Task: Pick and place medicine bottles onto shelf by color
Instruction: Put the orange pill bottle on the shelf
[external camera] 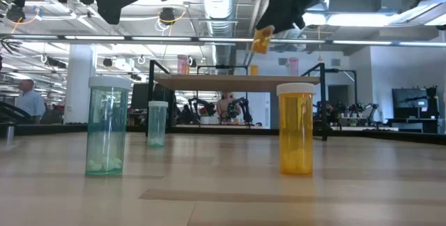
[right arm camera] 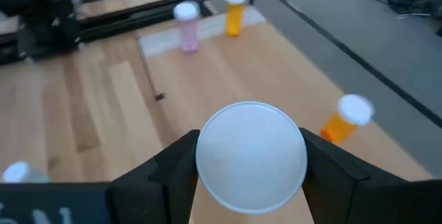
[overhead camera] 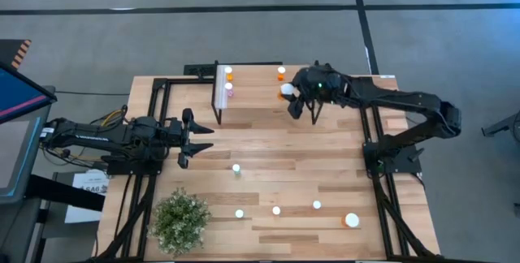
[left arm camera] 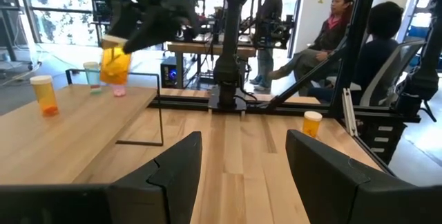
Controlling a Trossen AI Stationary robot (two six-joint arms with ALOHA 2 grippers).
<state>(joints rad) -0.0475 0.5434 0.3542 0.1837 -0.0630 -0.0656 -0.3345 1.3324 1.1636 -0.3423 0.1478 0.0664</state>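
**Orange bottle carried above the shelf, ready to set down**

The right gripper (overhead camera: 290,92) has its jaws closed around a large orange bottle (left arm camera: 114,63), gripping it just below the white cap (right arm camera: 251,155). It hangs over the shelf (overhead camera: 252,92), clear of the top. The left gripper (overhead camera: 197,137) waits with jaws wide and empty, beside the shelf's near edge.

To place it well, the arm should probably carry the bottle toward the other orange bottles: one at the far corner (overhead camera: 228,72) and one along the back edge (overhead camera: 281,73). It should keep away from the pink bottle (overhead camera: 229,90). A straight, slow descent, releasing only once the base rests flat, would guard against tipping.

In the left wrist view the bottle hangs slightly tilted, cap up and base down, so its long axis is near vertical. Levelling it before touchdown seems wise.

Several bottles still stand on the table (overhead camera: 325,165).
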